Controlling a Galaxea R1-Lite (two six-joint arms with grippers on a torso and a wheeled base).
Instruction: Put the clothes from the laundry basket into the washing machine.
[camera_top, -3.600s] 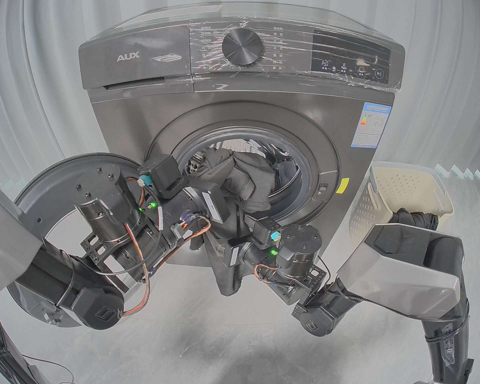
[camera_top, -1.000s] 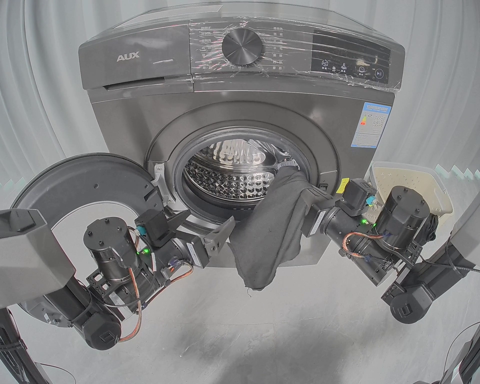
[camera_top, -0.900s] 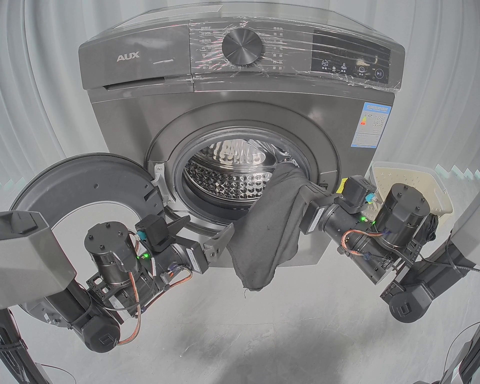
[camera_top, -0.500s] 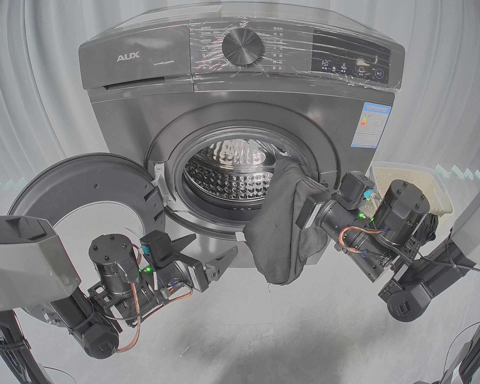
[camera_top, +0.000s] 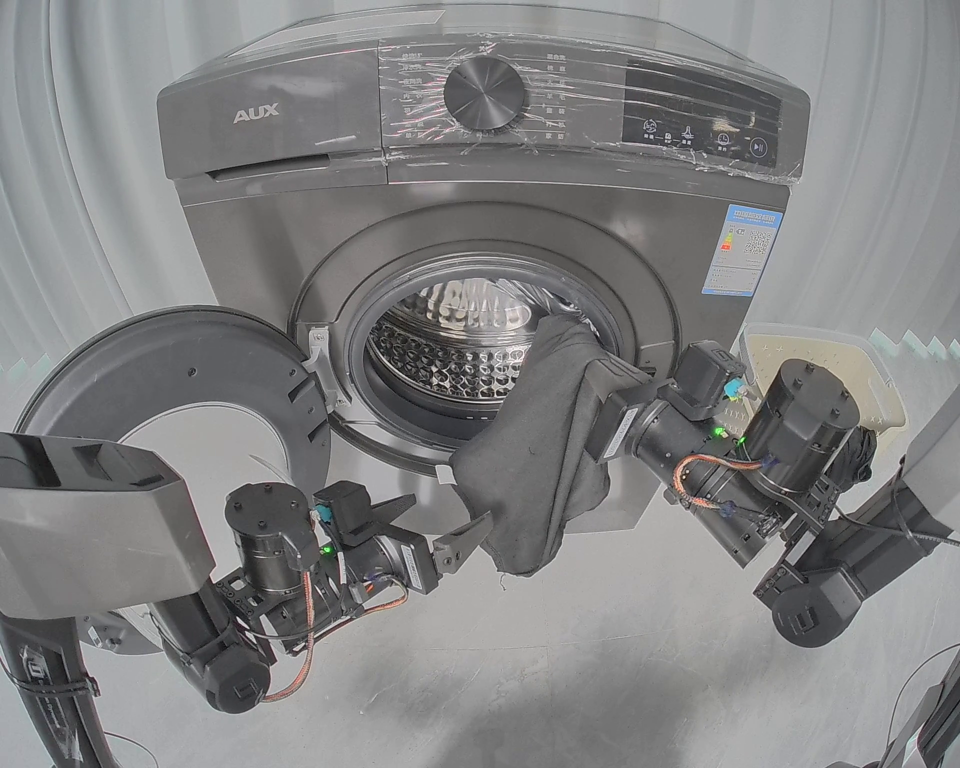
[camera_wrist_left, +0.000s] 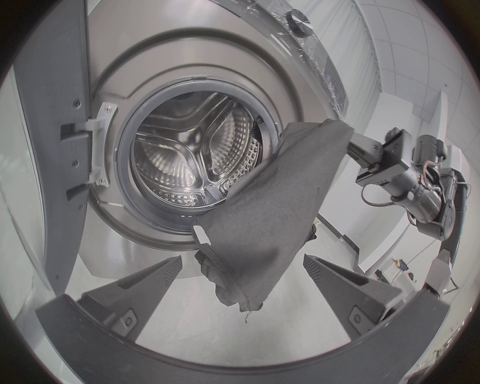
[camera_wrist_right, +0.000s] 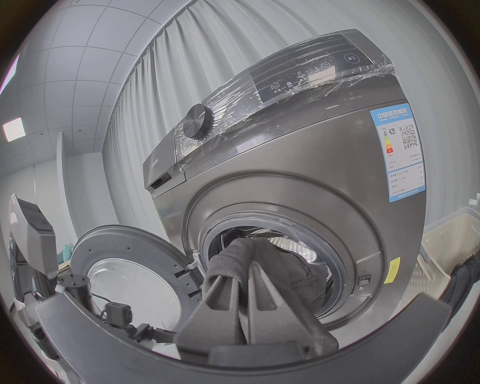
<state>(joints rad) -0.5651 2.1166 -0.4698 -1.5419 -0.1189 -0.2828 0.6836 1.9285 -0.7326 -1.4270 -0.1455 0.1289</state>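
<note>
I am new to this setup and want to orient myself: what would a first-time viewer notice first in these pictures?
The dark grey garment stands out: pinched in the shut right gripper, it hangs before the right side of the open mouth of the washing machine. Behind it gleams the steel drum, with the round door swung open on the robot's left. The left gripper sits open, low, near the cloth's lower edge.

Right tool (camera_wrist_right: 244, 272) tight on a dark garment (camera_wrist_right: 226, 262) at the open mouth of the washing machine (camera_wrist_right: 300, 150).
</note>
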